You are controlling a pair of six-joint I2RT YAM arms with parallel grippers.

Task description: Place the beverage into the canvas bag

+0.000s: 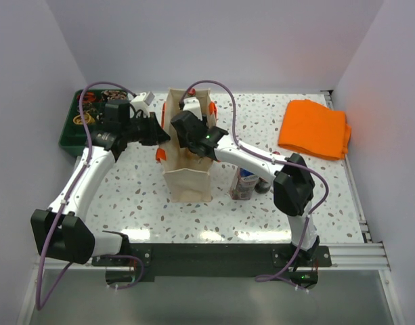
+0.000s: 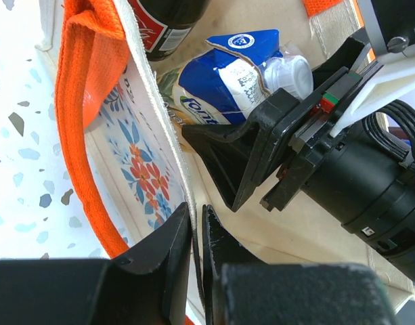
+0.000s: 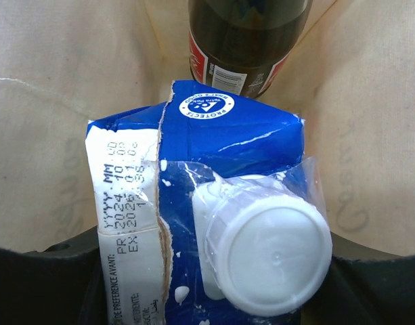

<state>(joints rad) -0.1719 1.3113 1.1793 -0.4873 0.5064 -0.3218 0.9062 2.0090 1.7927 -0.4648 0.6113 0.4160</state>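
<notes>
Right jaws gripped the carton [image 3: 221, 135] inside the canvas bag [image 2: 143, 162], cap toward wrist, bottle [image 3: 248, 40] just beyond. Left jaws pinched the bag wall.

A robot lab's test cell, no question: plain white walls [image 1: 221, 40] box in a speckled tabletop [image 1: 126, 196]. The left arm [image 1: 85, 176] and right arm [image 1: 251, 157], white with black joints, sit bolted to a black base plate [image 1: 207, 252] beside an aluminium rail [image 1: 356, 256], with purple cables [image 1: 208, 82] looping off them. Staged props all round: a green tray [image 1: 68, 135], a folded orange cloth [image 1: 314, 128] and a canvas bag [image 1: 188, 183] with a blue carton [image 3: 214, 135] inside.
</notes>
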